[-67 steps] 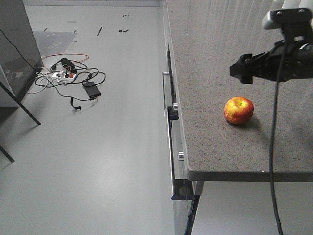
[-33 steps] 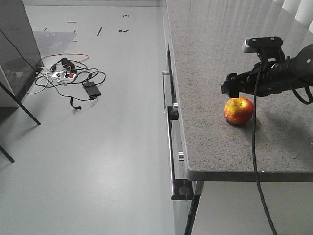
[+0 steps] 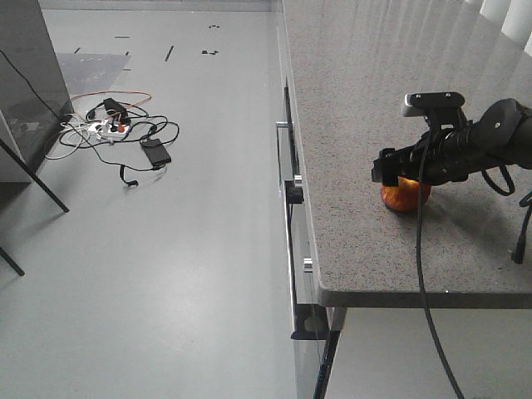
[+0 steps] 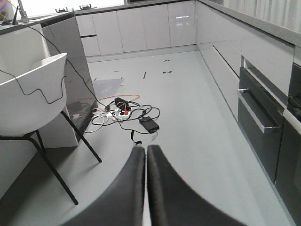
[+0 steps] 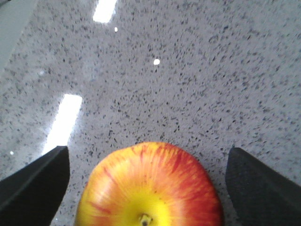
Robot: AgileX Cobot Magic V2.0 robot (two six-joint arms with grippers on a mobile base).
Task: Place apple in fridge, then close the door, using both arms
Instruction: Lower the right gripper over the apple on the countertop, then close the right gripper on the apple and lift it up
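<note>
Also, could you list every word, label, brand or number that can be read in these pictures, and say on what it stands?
No text can be read in any view.
The apple: no sticker or mark shows on its skin.
The counter: plain speckled stone, no print.
The power strip and the adapter: too small to tell whether they bear print.

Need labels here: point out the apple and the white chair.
apple (image 5: 153, 181): right wrist view, on its upper skin.
white chair (image 4: 23, 113): left wrist view, on the seat shell.
</note>
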